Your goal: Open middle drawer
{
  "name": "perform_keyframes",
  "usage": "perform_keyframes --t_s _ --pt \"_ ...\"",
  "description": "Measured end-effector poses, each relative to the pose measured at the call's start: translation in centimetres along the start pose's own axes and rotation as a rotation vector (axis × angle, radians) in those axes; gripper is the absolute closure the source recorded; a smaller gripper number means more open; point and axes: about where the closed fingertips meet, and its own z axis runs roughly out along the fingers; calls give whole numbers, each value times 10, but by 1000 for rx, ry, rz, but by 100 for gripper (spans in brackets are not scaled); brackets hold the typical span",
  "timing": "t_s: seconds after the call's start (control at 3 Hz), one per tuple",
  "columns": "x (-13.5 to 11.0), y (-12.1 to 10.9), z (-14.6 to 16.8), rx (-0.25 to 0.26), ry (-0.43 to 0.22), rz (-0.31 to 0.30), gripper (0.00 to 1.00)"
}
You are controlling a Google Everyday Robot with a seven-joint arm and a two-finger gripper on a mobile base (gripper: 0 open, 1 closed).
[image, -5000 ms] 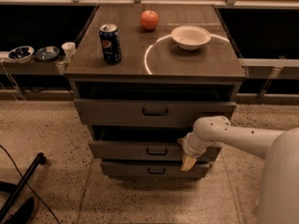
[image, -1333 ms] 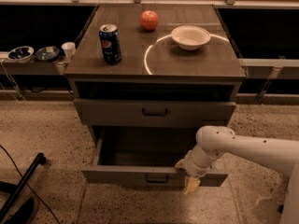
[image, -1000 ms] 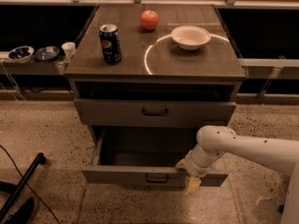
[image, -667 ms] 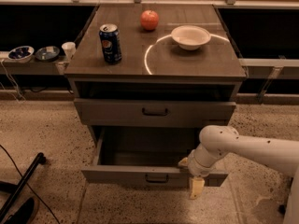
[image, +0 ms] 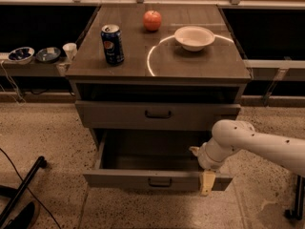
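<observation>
The middle drawer of the grey-brown cabinet is pulled well out, and its inside looks empty. Its small black bar handle sits at the centre of the front panel. My gripper hangs at the right end of the drawer front, pointing down over its top edge, to the right of the handle and apart from it. My white arm reaches in from the right. The top drawer above is partly open. The drawer below is hidden under the open one.
On the cabinet top stand a Pepsi can, a red apple and a white bowl. A low shelf at the left holds small bowls and a cup. A black stand leg lies on the floor at the lower left.
The drawer went from partly open to pulled well out. In the last second my gripper has shifted slightly right and up along the drawer front. The drawer has stayed still.
</observation>
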Motion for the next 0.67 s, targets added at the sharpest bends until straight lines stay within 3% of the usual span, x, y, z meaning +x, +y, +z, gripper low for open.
perform_keyframes --t_s 0.67 --pt "4 -35 -26 91 -14 42 42"
